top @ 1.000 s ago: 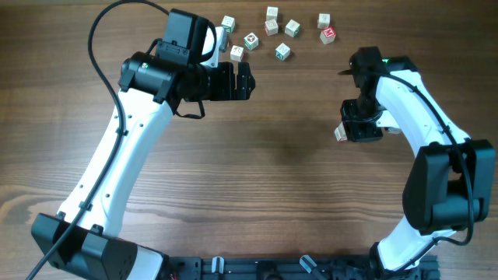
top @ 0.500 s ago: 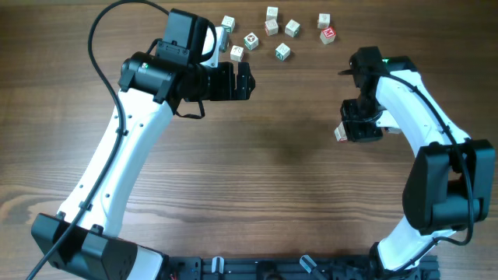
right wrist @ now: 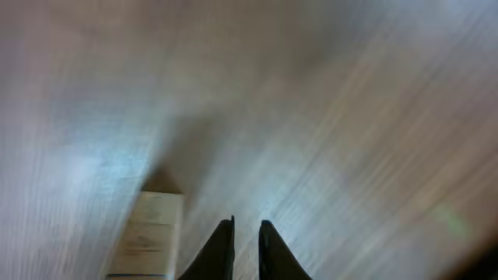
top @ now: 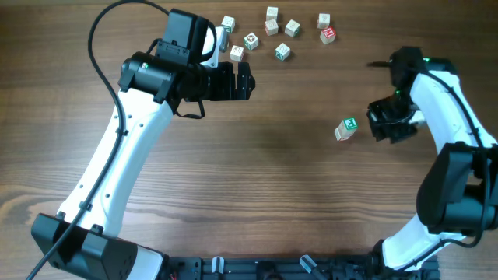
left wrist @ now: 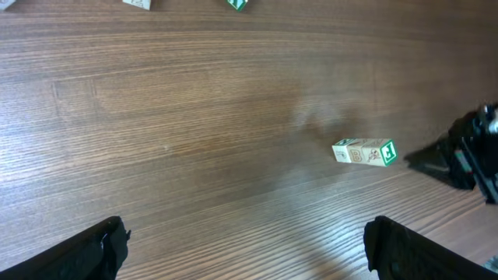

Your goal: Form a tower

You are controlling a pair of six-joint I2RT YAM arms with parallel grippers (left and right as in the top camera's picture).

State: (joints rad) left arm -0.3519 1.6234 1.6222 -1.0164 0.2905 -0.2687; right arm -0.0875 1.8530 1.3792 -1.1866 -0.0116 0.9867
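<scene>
Tower (top: 346, 128), a stack of three small pale cubes with a green-marked face uppermost, is being shown alone on the tabletop (top: 272, 175). It is sitting towards the right side, well apart from the loose cubes (top: 282, 51) scattered along the far edge. Nothing is gripping it. The right end effector (right wrist: 246, 229) is being shown just to its right, with the jaws barely parted and nothing between them. The right wrist view is blurred, but there the stack is being shown low and to the left of the fingertips, apart from them. The left end effector (top: 243, 81) is being held wide open and empty near the loose cubes, far from the stack.

The main risk is being judged to lie in that closeness. A slim stack on a single-cube base is being left beside a moving arm, so a sideways sweep of the fingers or wrist would probably clip the upper cubes and topple it. Whether the cubes are squarely aligned cannot be told from these views. If they are offset, even a slight jolt to the tabletop could be enough. Should another cube be added, it could push the top cube off if set down off-centre or pressed too firmly.
</scene>
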